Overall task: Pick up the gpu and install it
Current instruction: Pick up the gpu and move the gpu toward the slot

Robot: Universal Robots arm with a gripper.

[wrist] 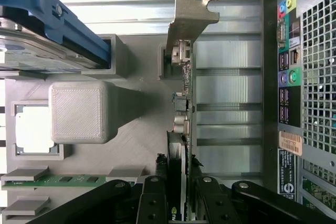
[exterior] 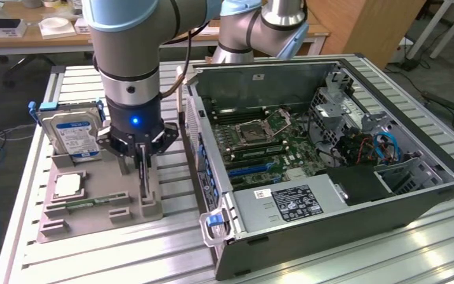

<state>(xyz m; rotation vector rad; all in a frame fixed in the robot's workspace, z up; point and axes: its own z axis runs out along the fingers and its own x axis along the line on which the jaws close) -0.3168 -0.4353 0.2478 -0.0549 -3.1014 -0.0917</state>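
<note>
**GPU [exterior: 142, 180] clamped edge-on at the grey holder**

GPU stands upright, thin edge to the camera, in the lower left-centre of the exterior frame. The gripper [exterior: 142, 157] hangs straight above it, with its black fingers [wrist: 152, 203] pressed against the card's two opposite faces. The silver end bracket [wrist: 190, 19] juts out at the end of the card far from the fingers. The card's lower edge meets the grey holder [exterior: 93, 216] at a slot, and I cannot tell whether it is seated or just lifted. A hard drive [exterior: 73, 133] stands further left in the same holder, with a processor [exterior: 69, 184] and a memory stick [exterior: 81, 204] below it. The open computer case [exterior: 330, 231] sits just beside the holder on the right, its motherboard [exterior: 266, 142] exposed.
</note>
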